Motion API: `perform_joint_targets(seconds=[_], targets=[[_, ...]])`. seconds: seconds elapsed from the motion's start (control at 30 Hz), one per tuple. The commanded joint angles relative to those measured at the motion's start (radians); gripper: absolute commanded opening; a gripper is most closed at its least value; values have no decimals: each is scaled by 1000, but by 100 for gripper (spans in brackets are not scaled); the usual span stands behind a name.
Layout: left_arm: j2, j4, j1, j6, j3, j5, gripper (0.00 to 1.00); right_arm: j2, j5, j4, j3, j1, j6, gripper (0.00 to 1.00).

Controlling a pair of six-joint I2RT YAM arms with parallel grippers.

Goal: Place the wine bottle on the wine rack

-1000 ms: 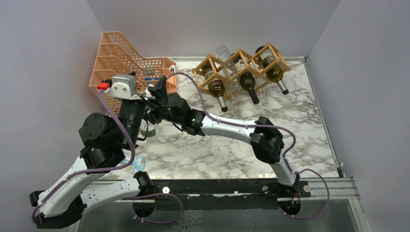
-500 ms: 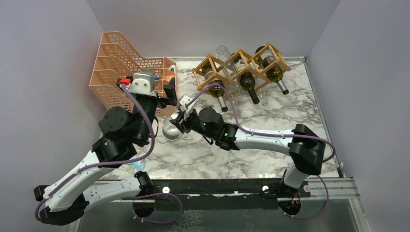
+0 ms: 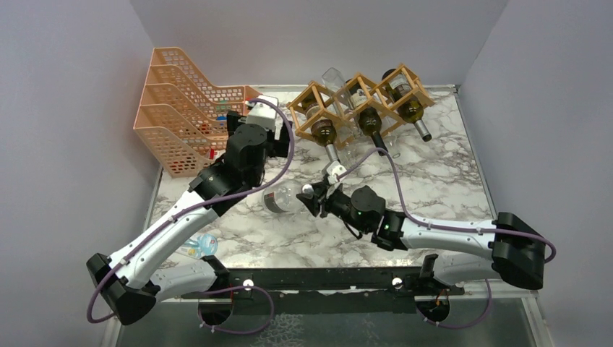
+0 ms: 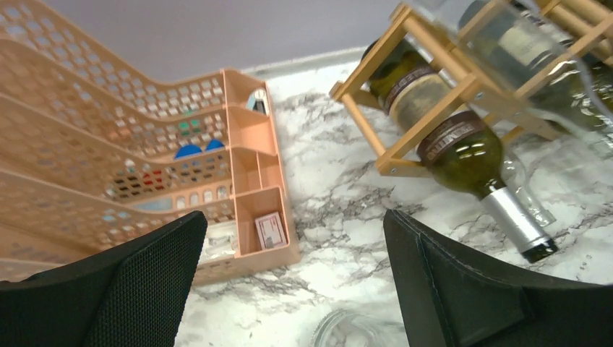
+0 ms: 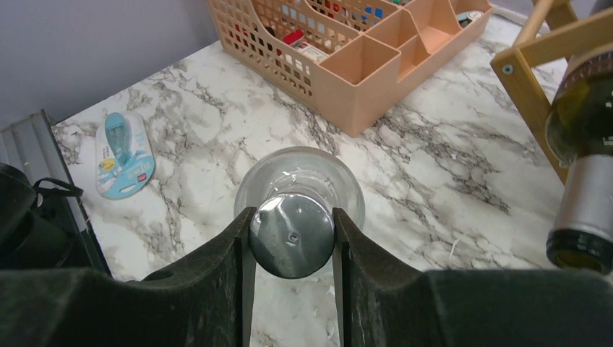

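From the clear wine bottle (image 3: 280, 196), bare table (image 3: 441, 173) lies open toward six o'clock. The left arm (image 3: 242, 148) blocks eleven and the wine rack (image 3: 361, 101) one.

Plain pale lilac walls (image 3: 303, 36) on three sides, grey-veined white marble tabletop (image 3: 448, 184), even light
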Motion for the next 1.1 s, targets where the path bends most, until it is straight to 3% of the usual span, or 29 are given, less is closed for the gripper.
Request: perform_joint_targets(seconds=[0.0,0.2,0.4,0.6,0.9,1.07], targets=[[16,-84,157,-212,-59,328,99,-45,34,-131,-116,4,84,1],[48,-83,300,-318,-183,626,99,-138,48,-186,-185,4,129,1],[118,-84,392,-368,-287,805,99,-218,41,-328,-195,4,175,1],[169,-71,423,-377,-345,845,99,-220,16,-417,-195,4,196,1],[234,-58,426,-372,-365,894,96,-61,-7,-544,-122,4,198,1],[254,-59,427,-368,-370,923,91,37,3,-599,-69,3,209,16]])
